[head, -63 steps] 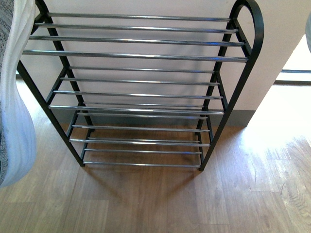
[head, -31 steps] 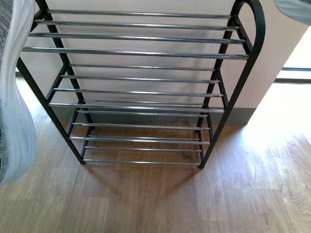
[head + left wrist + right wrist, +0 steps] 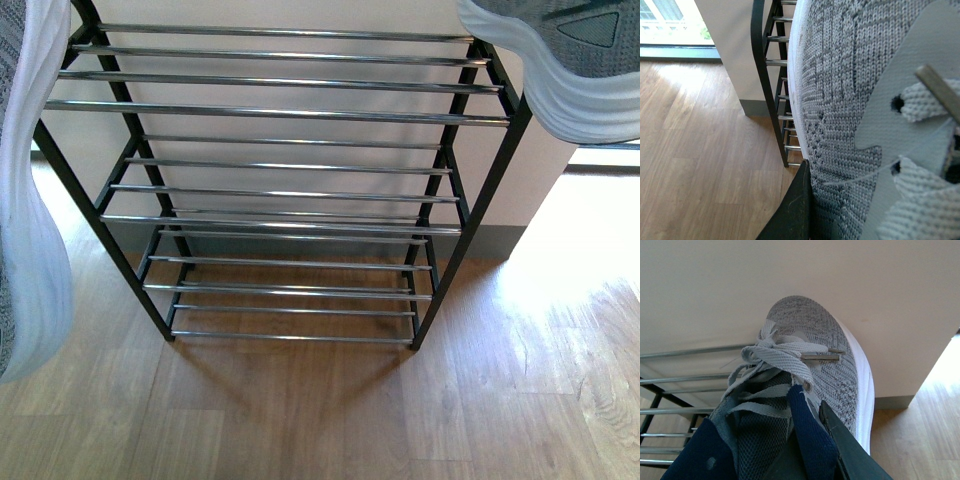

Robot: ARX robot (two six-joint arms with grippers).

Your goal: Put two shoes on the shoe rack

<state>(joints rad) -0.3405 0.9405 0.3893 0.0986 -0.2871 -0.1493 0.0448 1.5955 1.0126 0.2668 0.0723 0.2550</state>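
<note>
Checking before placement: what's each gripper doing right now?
Left gripper: closed, holding the left-hand sneaker.
Right gripper: closed on the collar of the right-hand sneaker.

Likely a home: shoe rack (image 3: 280,113) on wood-plank floor (image 3: 300,420) against plain wall (image 3: 530,190).

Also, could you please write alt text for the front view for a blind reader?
A black rack with chrome rods stands against a pale wall on a wood floor. A grey shoe with a white sole fills the left edge; a second shoe shows at top right.
</note>
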